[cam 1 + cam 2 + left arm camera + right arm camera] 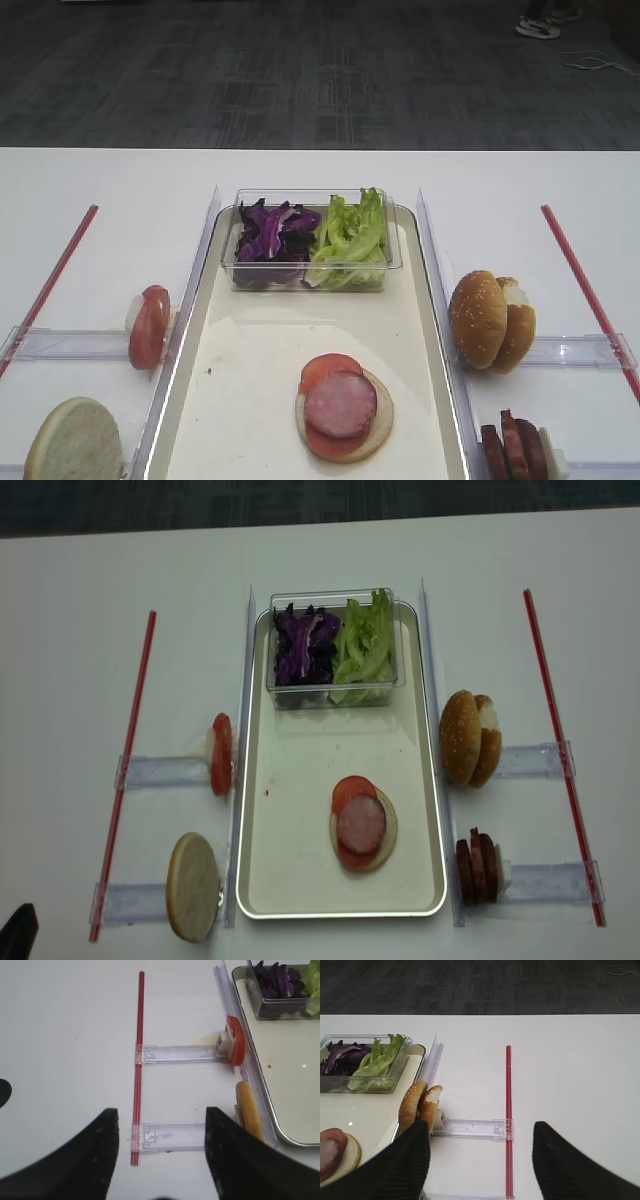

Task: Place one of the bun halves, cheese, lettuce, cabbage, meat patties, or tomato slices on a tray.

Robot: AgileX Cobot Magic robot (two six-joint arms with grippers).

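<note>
The cream tray (250,350) holds a bun half (375,435) topped with a tomato slice (325,370) and a meat patty (341,404). At its far end a clear box holds cabbage (272,235) and lettuce (350,235). Two upright bun halves (420,1105) stand right of the tray, just beyond my right gripper (480,1125), which is open and empty. More meat patties (477,865) stand nearer. My left gripper (162,1110) is open and empty over a clear holder (170,1136), with a bun half (248,1110) and a tomato slice (236,1045) to its right. No cheese is in view.
Red rods (130,760) (560,750) lie along both sides of the white table, joined to clear plastic holders (160,772) (535,760). Clear rails (195,290) flank the tray. The table's far edge meets dark carpet (320,70).
</note>
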